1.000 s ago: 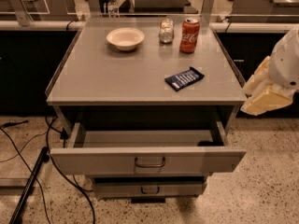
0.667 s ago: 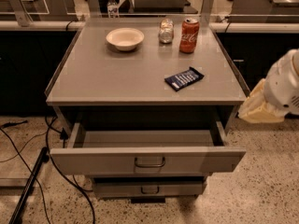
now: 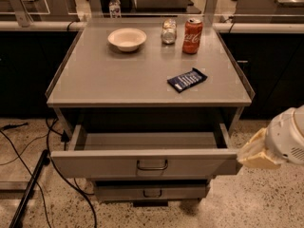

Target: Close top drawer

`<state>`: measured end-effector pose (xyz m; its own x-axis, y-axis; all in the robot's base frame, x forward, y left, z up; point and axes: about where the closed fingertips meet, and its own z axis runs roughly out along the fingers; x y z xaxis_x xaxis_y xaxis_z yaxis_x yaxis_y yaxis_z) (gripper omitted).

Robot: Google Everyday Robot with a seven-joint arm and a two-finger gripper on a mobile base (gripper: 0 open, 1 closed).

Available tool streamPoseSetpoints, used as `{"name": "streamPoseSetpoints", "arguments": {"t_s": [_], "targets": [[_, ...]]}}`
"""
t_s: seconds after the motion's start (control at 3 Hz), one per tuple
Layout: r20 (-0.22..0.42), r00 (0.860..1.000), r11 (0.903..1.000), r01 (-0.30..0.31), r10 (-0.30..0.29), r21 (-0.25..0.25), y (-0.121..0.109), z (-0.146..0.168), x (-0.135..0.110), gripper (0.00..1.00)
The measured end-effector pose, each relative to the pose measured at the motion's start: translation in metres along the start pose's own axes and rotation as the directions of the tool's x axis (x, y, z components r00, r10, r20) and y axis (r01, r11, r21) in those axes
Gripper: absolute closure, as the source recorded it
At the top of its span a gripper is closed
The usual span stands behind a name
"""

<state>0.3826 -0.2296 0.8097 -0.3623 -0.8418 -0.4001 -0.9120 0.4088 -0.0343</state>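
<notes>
The top drawer (image 3: 109,163) is pulled out from under the gray cabinet top. Its flat gray front faces me with a small dark pull handle (image 3: 152,165) at centre. The inside looks empty. My gripper (image 3: 256,152) comes in from the right edge, cream-coloured at the end of a white arm. Its tip sits at the right end of the drawer front, at about handle height.
On the cabinet top (image 3: 118,80) stand a white bowl (image 3: 127,38), a silver can (image 3: 168,31), a red soda can (image 3: 192,29) and a blue snack packet (image 3: 187,80). A shorter drawer (image 3: 151,192) sits below. Black cables (image 3: 28,175) lie on the floor at left.
My gripper has moved down and left, from beside the cabinet top's right edge to the right end of the drawer front. The drawer stays open.
</notes>
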Motion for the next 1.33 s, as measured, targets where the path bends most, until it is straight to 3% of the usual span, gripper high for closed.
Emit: {"name": "streamPoseSetpoints", "arguments": {"t_s": [0.33,0.67,1.33], "targets": [[0.064,0.998,0.9995,-0.017,0.019,-0.027,0.006,0.005,-0.015,1.00],[0.046,0.999,0.9999,0.013,-0.013,-0.001,0.009,0.025,0.003,1.00],[0.116,0.990,0.9928,0.073,-0.084,0.096,0.025,0.108,0.039,1.00]]}}
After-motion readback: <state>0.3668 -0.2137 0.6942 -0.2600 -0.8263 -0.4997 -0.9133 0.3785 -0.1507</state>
